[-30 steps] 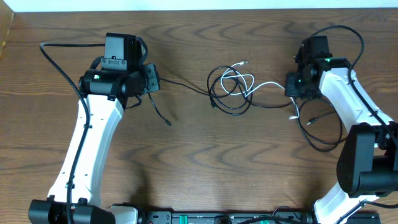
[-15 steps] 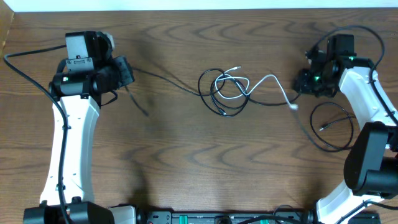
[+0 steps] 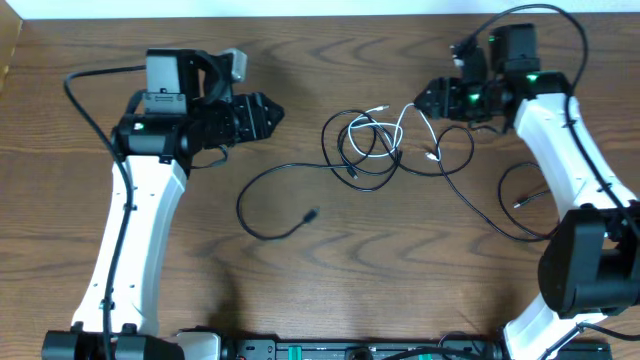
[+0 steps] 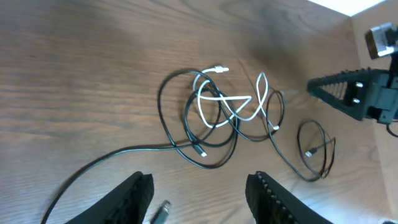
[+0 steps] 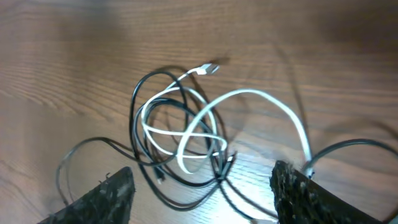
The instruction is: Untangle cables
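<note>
The cables lie in a knot at mid-table: black loops wound with a white cord. One black tail curves left and ends in a plug. Another black strand runs right to a small coil. My left gripper is left of the knot, open and empty. In the left wrist view the knot lies ahead of the left gripper, with the plug by its left finger. My right gripper is open at the knot's right. In the right wrist view that gripper hangs above the strands.
Bare brown wood surrounds the knot. The arms' own thick black wires arch beside each arm, at the left and at the right. The table's far edge runs along the top.
Both grippers have opened and let go of the strands they were pulling. Each has swung in toward the knot. The black tail on the left now lies slack in a curve.
</note>
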Available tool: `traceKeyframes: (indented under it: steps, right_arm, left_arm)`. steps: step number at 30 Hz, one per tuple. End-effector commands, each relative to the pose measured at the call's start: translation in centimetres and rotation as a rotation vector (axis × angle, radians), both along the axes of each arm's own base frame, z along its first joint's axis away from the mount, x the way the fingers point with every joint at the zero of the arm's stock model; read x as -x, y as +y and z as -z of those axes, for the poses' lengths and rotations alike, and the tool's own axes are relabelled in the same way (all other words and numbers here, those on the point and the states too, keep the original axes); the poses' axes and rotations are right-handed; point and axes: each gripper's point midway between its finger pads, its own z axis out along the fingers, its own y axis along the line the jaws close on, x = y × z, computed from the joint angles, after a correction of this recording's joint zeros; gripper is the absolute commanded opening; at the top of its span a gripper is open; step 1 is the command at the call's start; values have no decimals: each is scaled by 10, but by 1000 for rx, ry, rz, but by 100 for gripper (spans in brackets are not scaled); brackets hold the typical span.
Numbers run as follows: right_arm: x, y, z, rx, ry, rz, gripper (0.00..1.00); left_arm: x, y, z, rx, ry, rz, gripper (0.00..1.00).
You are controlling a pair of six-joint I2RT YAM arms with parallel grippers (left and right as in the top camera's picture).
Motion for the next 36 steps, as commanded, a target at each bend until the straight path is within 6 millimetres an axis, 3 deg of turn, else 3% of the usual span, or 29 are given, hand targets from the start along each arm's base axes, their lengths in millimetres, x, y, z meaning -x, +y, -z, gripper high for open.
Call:
traceKeyframes:
  steps: [1,6,12,27,31,34,36]
  right_arm:
    - [0,13,11,71,37,111,68]
    - [3,34,25,82,70,106,68]
    - [5,46,46,79,121,110,68]
    - [-1,53,76,64,177,149,64]
    - [0,61,90,74,191,131,47]
    - [-4,59,97,105,178,143,19]
    - [-10,64,88,85,135,108,4]
  left_arm:
    - [-8,-8,10,-11,21,16,54]
    - [-11,-12,25,-3,73,9,54]
    - [-15,-13,26,-2,66,9,54]
    - [-16,-29,26,-43,35,37,54]
    - [-15,-37,25,-48,22,54,54]
    - [-16,-39,26,-58,19,53,54]
    - [-16,-40,26,-61,17,50,54]
